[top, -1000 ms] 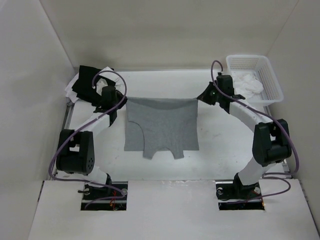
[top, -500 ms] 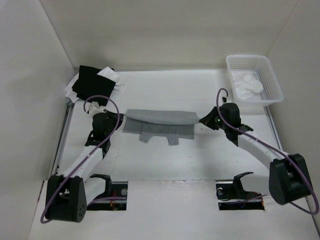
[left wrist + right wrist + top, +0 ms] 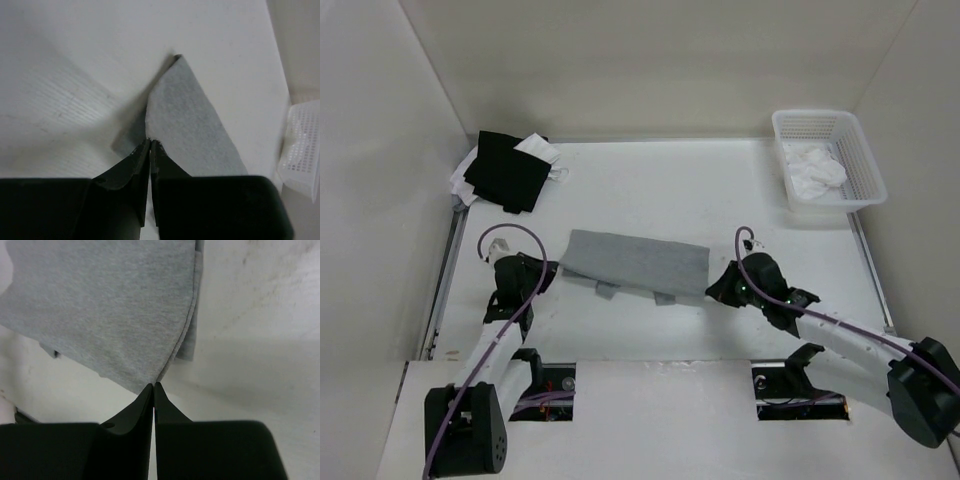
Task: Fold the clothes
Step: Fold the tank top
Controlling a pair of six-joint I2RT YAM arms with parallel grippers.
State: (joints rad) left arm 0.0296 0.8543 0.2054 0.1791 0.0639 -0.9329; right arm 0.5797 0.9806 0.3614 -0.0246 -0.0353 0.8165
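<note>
White worktop [image 3: 650, 190] carries the shirt [image 3: 635, 262], folded into a band near its middle. Left pincer [image 3: 150, 141] and right pincer [image 3: 153, 386] each pinch tight on an end corner. Black-and-white garments [image 3: 505, 170] far left and a basket [image 3: 865, 170] holding white cloth [image 3: 817, 170] far right lie well apart from it.

On my screens the polo shirt [image 3: 635, 264] reads as soft heather-grey knit, matt, with a fine fuzzy grain in the right wrist view. The table [image 3: 650, 190] is white and matt; the left wrist view shows it faintly ribbed and scuffed. The left gripper [image 3: 150, 141] and right gripper [image 3: 153, 385] have smooth black fingers [image 3: 125, 170] with a dull sheen, plastic by the look. The basket [image 3: 866, 165] is white plastic lattice holding crumpled white cloth [image 3: 817, 172]. The black-and-white garments [image 3: 505, 170] look like flat, matt fabric.
</note>
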